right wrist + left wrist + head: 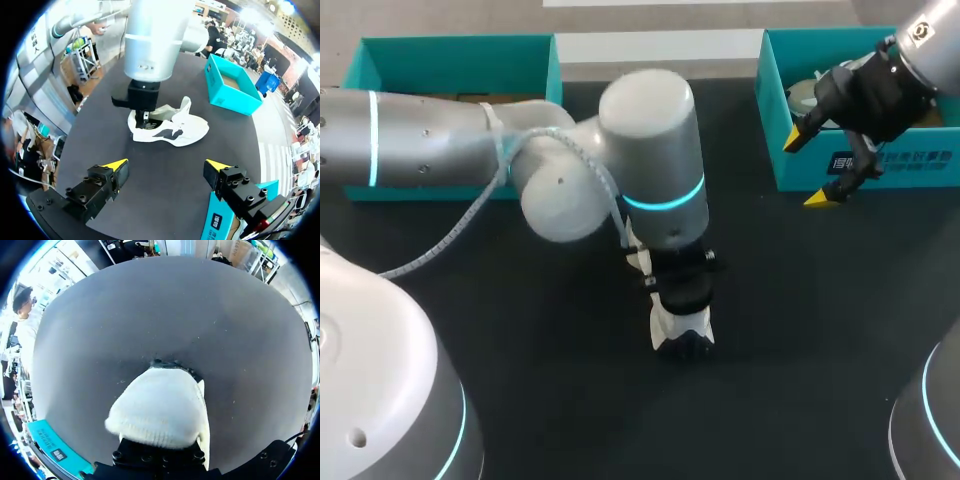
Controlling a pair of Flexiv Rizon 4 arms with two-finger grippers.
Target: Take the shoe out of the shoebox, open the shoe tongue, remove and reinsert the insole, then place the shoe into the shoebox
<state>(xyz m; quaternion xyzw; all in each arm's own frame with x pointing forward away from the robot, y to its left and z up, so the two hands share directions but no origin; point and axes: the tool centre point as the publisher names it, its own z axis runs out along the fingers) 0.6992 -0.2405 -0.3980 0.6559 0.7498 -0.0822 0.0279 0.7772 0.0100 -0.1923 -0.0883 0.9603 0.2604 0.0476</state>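
Observation:
The white shoe point(665, 322) with dark markings stands on its sole in the middle of the black table. It also shows as the shoe point(170, 131) ahead of my right gripper, and up close as the shoe point(160, 410). My left gripper point(682, 308) comes straight down on its heel end, and in the right wrist view that left gripper point(144, 119) is pinched shut at the heel rim, fingertips hidden in the shoe. My right gripper point(810, 168) hangs open and empty over the front wall of the teal shoebox point(880, 170) at the back right, well away from the shoe. Its own view shows the right gripper point(170, 167) with yellow tips wide apart.
A second teal box point(460, 65) sits at the back left, partly behind my left arm; it appears as the open teal box point(230, 87) beyond the shoe. Something pale lies inside the right shoebox. Bare black tabletop point(800, 330) lies between the shoe and my right gripper.

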